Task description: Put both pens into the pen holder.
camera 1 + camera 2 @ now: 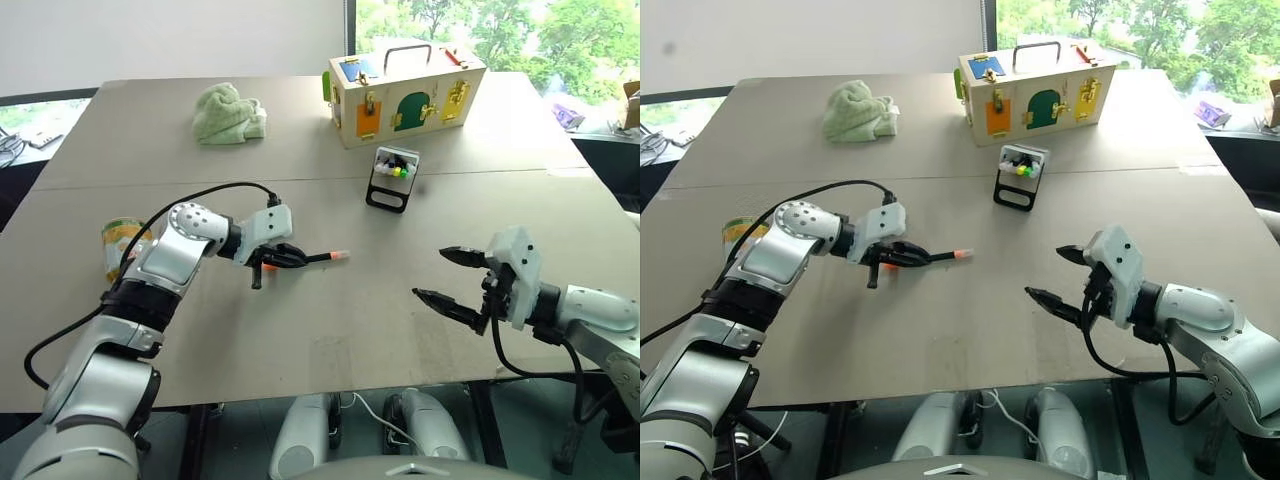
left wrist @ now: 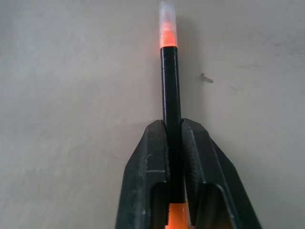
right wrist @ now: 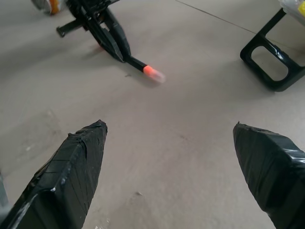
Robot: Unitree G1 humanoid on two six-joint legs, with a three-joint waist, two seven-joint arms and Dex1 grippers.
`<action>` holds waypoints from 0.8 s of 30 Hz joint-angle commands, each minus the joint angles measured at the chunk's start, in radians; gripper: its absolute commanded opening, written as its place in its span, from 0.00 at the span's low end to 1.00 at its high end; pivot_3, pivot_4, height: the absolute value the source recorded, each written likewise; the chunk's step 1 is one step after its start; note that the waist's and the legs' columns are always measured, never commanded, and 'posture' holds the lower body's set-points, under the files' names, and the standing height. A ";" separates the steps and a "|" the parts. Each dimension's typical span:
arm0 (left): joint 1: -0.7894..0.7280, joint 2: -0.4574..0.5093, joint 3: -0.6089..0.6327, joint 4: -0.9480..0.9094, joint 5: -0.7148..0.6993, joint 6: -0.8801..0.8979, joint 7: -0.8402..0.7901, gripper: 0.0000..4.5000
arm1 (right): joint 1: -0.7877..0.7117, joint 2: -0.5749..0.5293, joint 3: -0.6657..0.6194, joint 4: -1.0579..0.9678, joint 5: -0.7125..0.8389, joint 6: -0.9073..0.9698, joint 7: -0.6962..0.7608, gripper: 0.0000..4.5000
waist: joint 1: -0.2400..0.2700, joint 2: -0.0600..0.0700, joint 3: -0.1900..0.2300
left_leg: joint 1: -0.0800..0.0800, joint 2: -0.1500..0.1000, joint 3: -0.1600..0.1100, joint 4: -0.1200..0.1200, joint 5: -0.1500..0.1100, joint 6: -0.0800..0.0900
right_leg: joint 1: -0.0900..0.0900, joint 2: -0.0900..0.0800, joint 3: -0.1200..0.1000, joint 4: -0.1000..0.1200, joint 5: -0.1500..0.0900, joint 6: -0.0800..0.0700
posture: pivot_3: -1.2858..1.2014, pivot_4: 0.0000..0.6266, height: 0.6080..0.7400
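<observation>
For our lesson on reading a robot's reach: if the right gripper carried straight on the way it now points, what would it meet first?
Probably the orange-tipped pen clamped in the left gripper. The open right gripper points across bare table towards it, and the pen holder sits off to one side. Depth is uncertain.

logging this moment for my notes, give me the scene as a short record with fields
left end effector: shut on the black-barrelled pen with orange ends, low over the grey table
right end effector: open, holding nothing
small black boxy pen holder: upright, beyond the pen
wooden latch box with handle: far side
green cloth: far left
</observation>
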 commanded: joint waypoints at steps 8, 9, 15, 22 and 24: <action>0.230 -0.021 0.311 -0.575 -0.428 0.422 0.118 0.01 | -0.202 0.288 -0.001 0.130 0.348 0.236 -0.244 1.00 | -0.002 -0.001 0.001 | -0.002 0.000 -0.001 0.001 0.000 0.000 | 0.000 -0.001 -0.001 0.001 0.001 -0.001 | 0.52 0.24 1.00; 0.252 -0.023 0.326 -0.621 -0.448 0.446 0.141 0.01 | -0.228 0.310 -0.004 0.150 0.379 0.249 -0.266 1.00 | -0.004 -0.001 0.001 | -0.002 -0.001 -0.001 0.001 0.000 0.000 | 0.000 -0.001 -0.001 0.001 0.001 -0.001 | 0.52 0.24 1.00; 0.309 -0.040 0.363 -0.759 -0.519 0.514 0.245 0.00 | -0.361 0.385 0.014 0.207 0.465 0.285 -0.356 0.94 | -0.009 -0.001 0.001 | -0.001 -0.001 -0.001 0.001 0.000 0.000 | 0.000 0.000 -0.001 0.003 0.000 0.000 | 0.52 0.24 1.00; 0.299 -0.062 0.355 -0.770 -0.540 0.509 0.300 0.00 | -0.404 0.375 0.027 0.211 0.569 0.331 -0.403 0.33 | -0.009 -0.001 0.001 | -0.001 -0.001 -0.001 0.001 0.000 0.000 | 0.000 0.000 -0.001 0.003 0.001 -0.001 | 0.52 0.24 1.00; 0.290 -0.070 0.350 -0.767 -0.544 0.504 0.309 0.00 | -0.406 0.365 0.024 0.213 0.583 0.331 -0.412 0.13 | -0.010 -0.001 0.001 | -0.001 -0.001 -0.001 0.001 0.000 0.000 | 0.000 0.000 -0.001 0.003 0.001 -0.001 | 0.52 0.24 1.00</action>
